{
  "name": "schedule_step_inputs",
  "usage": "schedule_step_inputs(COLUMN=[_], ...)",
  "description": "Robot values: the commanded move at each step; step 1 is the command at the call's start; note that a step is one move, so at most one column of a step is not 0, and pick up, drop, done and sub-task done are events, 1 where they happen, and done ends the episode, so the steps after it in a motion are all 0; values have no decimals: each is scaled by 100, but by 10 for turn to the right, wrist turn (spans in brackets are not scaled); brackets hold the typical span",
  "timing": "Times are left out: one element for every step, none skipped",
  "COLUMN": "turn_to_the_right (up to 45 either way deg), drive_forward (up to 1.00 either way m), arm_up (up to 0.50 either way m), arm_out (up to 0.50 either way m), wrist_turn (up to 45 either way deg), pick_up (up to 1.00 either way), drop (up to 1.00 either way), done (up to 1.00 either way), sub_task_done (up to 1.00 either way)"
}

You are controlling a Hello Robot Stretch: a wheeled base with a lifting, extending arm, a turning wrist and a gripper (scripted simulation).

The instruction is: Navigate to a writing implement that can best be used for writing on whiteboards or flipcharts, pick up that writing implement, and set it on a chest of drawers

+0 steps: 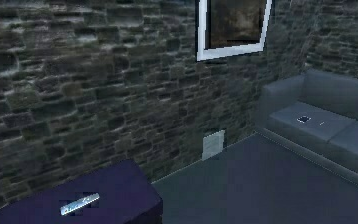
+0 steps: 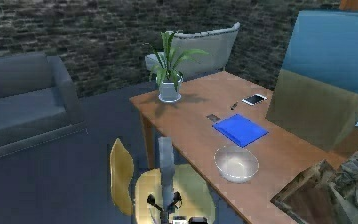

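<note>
On the wooden table [image 2: 287,150] in the arm side view lies a thin dark stick-like thing [image 2: 235,106], next to a white phone [image 2: 254,99]. A small dark bit [image 2: 214,118] lies near a blue notebook [image 2: 239,130]. My gripper [image 2: 159,206] shows at the bottom edge, in front of a yellow chair [image 2: 152,185]. I cannot tell whether it holds anything. A grey upright bar [image 2: 165,160] rises just above it. In the forward view a low dark blue piece of furniture [image 1: 107,195] stands at the bottom left with a grey flat remote-like thing [image 1: 79,205] on top.
A potted plant [image 2: 170,70] and a glass bowl [image 2: 236,163] stand on the table. Cardboard boxes [image 2: 312,110] crowd its right end. Grey sofas [image 2: 27,100] [image 1: 322,120] flank open dark floor [image 1: 257,185]. A framed picture [image 1: 233,25] hangs on the stone wall.
</note>
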Motion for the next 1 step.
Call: schedule_step_inputs(turn_to_the_right=[0], drive_forward=[0], arm_up=[36], arm_out=[0], wrist_turn=[0], pick_up=[0], drop=[0], done=[0], sub_task_done=[0])
